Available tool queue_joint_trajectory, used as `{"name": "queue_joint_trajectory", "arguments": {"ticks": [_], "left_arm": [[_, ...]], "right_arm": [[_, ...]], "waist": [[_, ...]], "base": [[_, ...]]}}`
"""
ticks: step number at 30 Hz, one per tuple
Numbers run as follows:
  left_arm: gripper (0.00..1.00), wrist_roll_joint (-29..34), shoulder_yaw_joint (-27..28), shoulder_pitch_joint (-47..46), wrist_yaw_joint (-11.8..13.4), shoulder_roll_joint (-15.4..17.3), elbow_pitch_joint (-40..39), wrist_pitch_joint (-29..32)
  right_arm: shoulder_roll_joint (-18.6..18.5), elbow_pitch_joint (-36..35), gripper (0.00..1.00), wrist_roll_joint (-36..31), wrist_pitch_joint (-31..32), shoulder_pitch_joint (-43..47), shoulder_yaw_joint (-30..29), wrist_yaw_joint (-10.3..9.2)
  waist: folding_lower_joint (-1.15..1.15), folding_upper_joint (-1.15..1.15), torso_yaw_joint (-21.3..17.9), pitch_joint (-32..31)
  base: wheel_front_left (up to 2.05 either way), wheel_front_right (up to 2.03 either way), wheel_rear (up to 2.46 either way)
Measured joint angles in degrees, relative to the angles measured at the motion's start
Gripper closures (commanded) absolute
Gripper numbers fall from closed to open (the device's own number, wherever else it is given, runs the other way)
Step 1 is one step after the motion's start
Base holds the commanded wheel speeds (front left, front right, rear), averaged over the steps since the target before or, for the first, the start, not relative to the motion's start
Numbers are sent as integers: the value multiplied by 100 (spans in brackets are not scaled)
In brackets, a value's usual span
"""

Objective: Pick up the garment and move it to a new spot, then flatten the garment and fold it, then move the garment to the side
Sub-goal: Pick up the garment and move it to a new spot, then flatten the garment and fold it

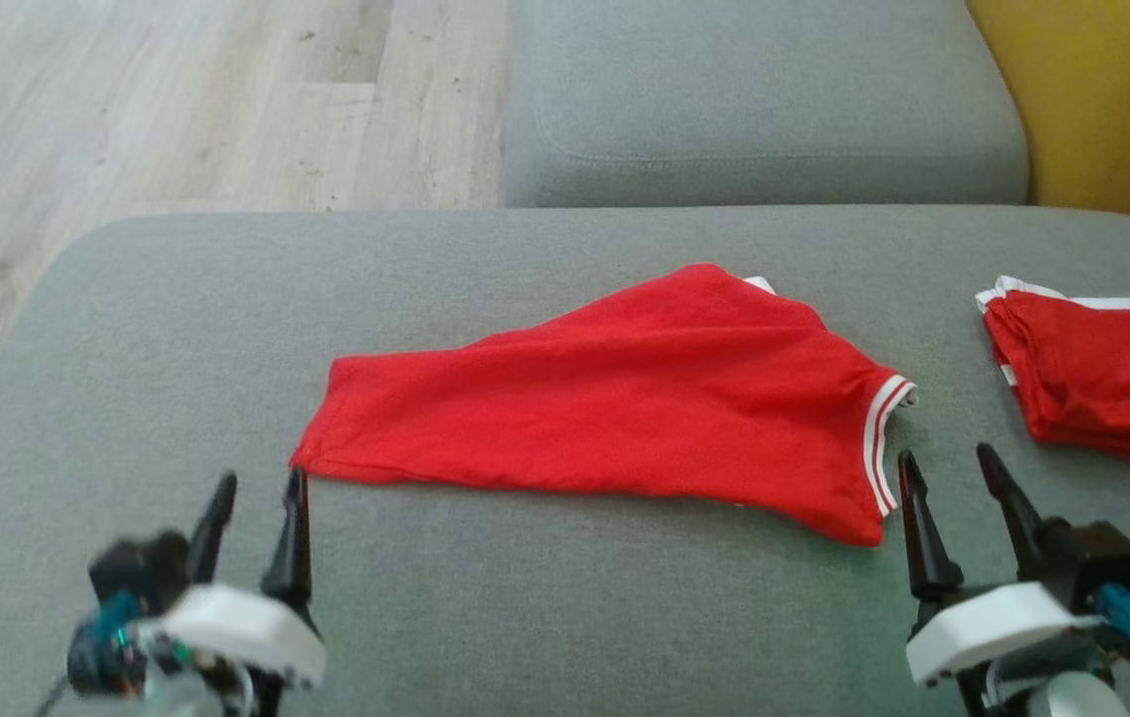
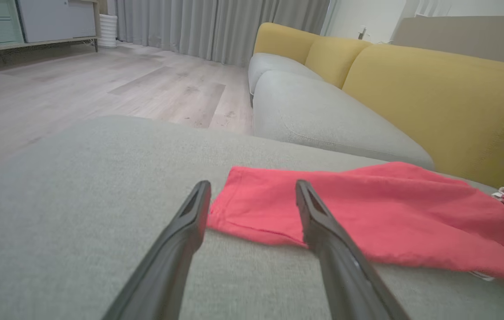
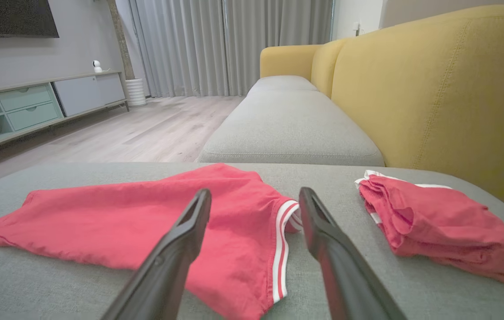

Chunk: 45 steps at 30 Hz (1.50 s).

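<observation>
Head view: we find the garment (image 1: pixel 614 398), red, lying spread out near the middle of the grey seat cushion (image 1: pixel 126 349). Its long axis runs left to right across the robot's front. The plain hemmed end is on the left and the end with the white striped band (image 1: pixel 881 438) is on the right.

Both arms sit on the near side of the garment, so it lies ahead of each end effector. The left end effector (image 1: pixel 262 478) is at the near left corner, its inner finger tip well above the hem. It does not touch the cloth. The right end effector (image 1: pixel 946 453) stands just beside the striped end, and its inner finger is well above the band without contact. Neither arm is clearly nearer, as each covers its own end.

Left wrist view: the left end effector (image 2: pixel 252 184) is spread wide and holds nothing. The corner of the garment (image 2: pixel 367 200) shows between its fingers, below and beyond the tips.

Right wrist view: the right end effector (image 3: pixel 255 191) is likewise spread wide and empty. The striped band of the garment (image 3: pixel 123 218) shows in the gap between its fingers.

A second red garment (image 1: pixel 1092 368), bunched up, lies apart on the right side of the cushion, clear of both arms.

In our judgement the coming move turns on the two near corners. A reach down and forward by either arm would bring the edge between its fingers, with the fold line set across or along the left-to-right axis.
</observation>
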Motion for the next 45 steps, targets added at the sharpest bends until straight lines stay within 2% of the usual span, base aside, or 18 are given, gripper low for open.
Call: {"name": "queue_joint_trajectory", "arguments": {"ticks": [8, 15, 45], "left_arm": [[0, 138, 192, 1161, 612, 53, -946, -77], [0, 294, 249, 1652, 854, 40, -1396, -119], [0, 454, 321, 1763, 943, 12, -1510, -118]], "right_arm": [[2, -5, 0, 145, -46, 365, 21, 0], [4, 29, 0, 196, -100, 568, 20, 0], [8, 196, 0, 241, -127, 590, 33, 0]], "waist": [[0, 0, 81, -79], [0, 0, 111, -113], [1, 0, 143, -46]], "base": [[0, 0, 0], [0, 0, 0], [0, 0, 0]]}}
